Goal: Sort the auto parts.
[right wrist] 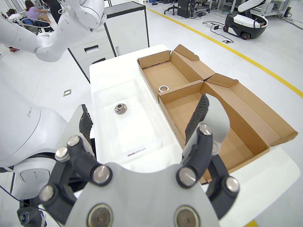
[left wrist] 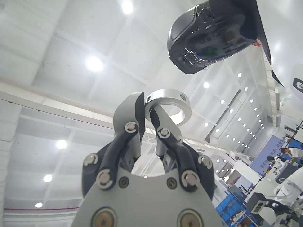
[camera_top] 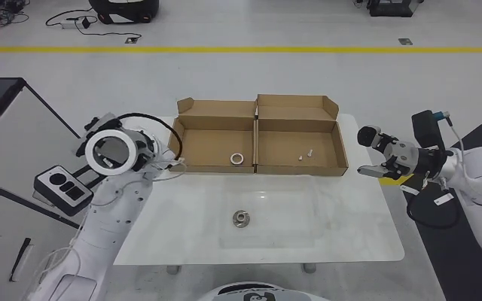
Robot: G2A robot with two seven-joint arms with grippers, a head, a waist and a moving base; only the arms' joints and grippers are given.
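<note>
My left gripper (left wrist: 146, 109) points up toward the ceiling and is shut on the rim of a silver metal ring (left wrist: 169, 103). From the top, this ring (camera_top: 89, 150) looms large at the left of the table. A grey flanged hub (camera_top: 241, 218) (right wrist: 120, 108) lies in the clear tray (camera_top: 301, 226). A smaller ring (camera_top: 236, 158) (right wrist: 163, 88) sits in the left cardboard box (camera_top: 203, 147). Two small white parts (camera_top: 305, 154) lie in the right box (camera_top: 331, 147). My right gripper (camera_top: 380, 162) (right wrist: 144, 109) hangs open and empty off the table's right edge.
The two open boxes stand side by side at the table's back, lids folded away. A grey cabinet (right wrist: 123, 24) stands to the table's left, and a black camera is mounted on my left arm. The white tabletop (camera_top: 361, 226) is bare around the tray.
</note>
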